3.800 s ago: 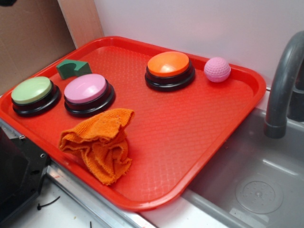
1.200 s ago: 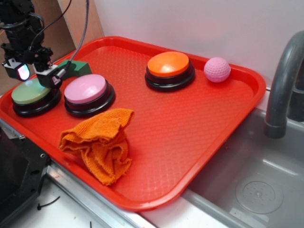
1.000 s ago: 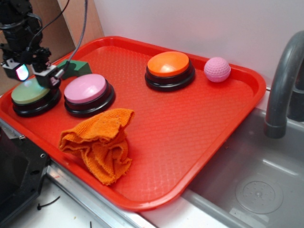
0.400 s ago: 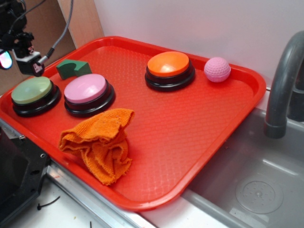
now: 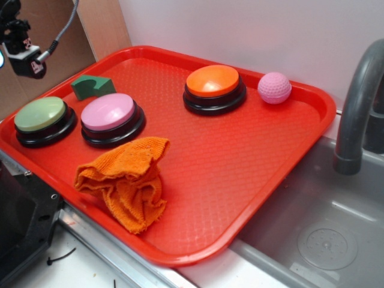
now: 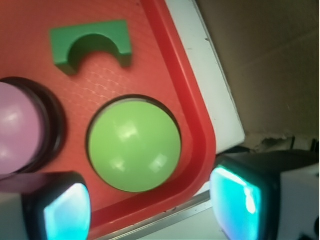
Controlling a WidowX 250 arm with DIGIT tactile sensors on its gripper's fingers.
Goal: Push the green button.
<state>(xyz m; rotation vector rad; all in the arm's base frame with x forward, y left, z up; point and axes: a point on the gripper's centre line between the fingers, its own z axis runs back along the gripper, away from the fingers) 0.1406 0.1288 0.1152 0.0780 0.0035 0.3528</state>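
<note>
Green button [image 6: 134, 145] sits at tray [image 5: 264, 156] left corner beside pink button [image 5: 108, 112]; end effector [image 6: 150, 212] hangs above it, fingers spread, holding nothing; clear of dome.

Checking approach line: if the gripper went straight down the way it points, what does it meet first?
Probably the green button: it lies between the open fingers in the wrist view, slightly off-centre. Gripper height is unclear.

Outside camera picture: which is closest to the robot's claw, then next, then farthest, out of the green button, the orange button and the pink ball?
From the gripper, top left:
1. Green button, left edge of the tray.
2. Orange button, back middle.
3. Pink ball, back right.
</note>
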